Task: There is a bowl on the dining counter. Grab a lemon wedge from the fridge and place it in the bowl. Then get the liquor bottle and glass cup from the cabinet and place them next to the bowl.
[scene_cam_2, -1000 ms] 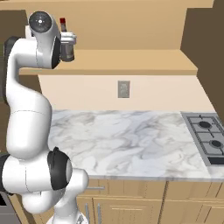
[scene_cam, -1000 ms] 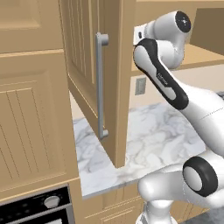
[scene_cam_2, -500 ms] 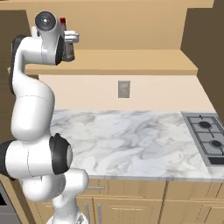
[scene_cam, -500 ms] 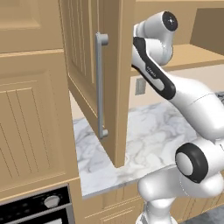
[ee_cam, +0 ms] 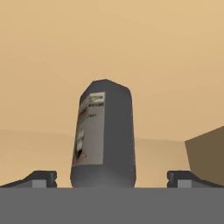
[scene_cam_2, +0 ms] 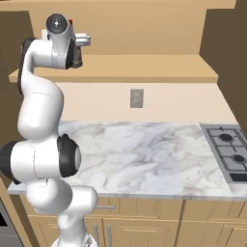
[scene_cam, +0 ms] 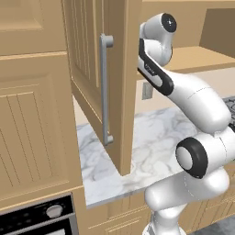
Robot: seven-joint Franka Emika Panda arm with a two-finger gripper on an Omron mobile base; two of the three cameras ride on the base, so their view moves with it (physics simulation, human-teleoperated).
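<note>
We have the gripper (ee_cam: 111, 178) raised to the open cabinet shelf (scene_cam_2: 144, 67), its two fingers spread wide apart and holding nothing. The liquor bottle (ee_cam: 103, 135) stands upright on that shelf straight ahead of the hand, centred between the fingertips (ee_cam: 41, 178), its long axis vertical. We judge that the hand needs only to push forward until the fingers flank the bottle's body, then close.

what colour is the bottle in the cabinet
The liquor bottle is dark grey with a pale label, best seen in the hand view.
</note>
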